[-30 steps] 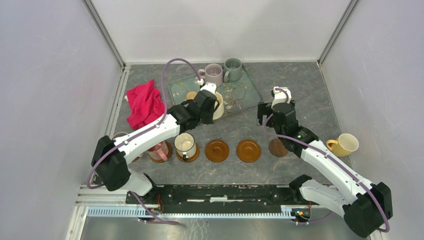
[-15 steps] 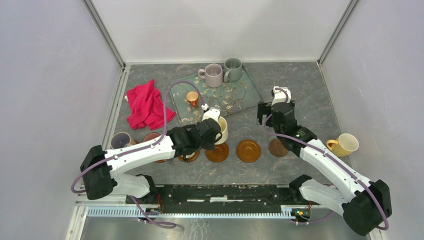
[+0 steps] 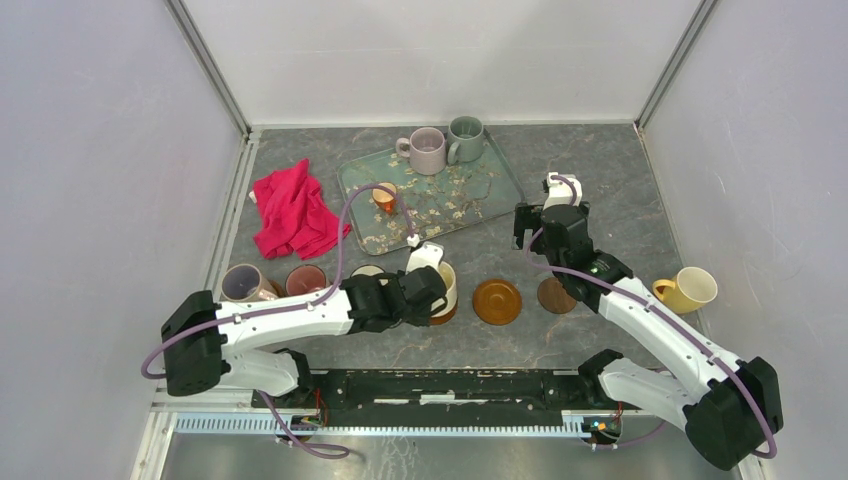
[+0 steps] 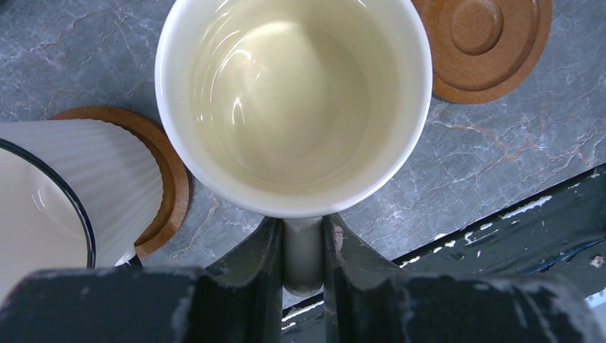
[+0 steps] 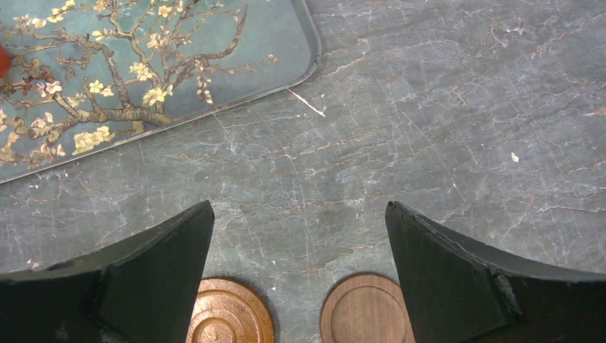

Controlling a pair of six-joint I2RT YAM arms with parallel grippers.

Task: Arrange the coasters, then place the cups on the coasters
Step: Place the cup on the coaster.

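Grey marble tabletop [image 5: 429,107] below, left gripper [image 4: 302,232] clamped on the cream cup [image 4: 293,107] handle over an orange-brown coaster [image 3: 448,318], I'd centre, lower flat, then release; right gripper [image 5: 299,207] hangs wide open, empty.

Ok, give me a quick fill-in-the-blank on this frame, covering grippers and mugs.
1. The left gripper grips the cream mug by its ____.
2. The right gripper hangs ____, holding nothing.
3. The rightmost mug is coloured ____.
Missing words: handle; open; yellow.
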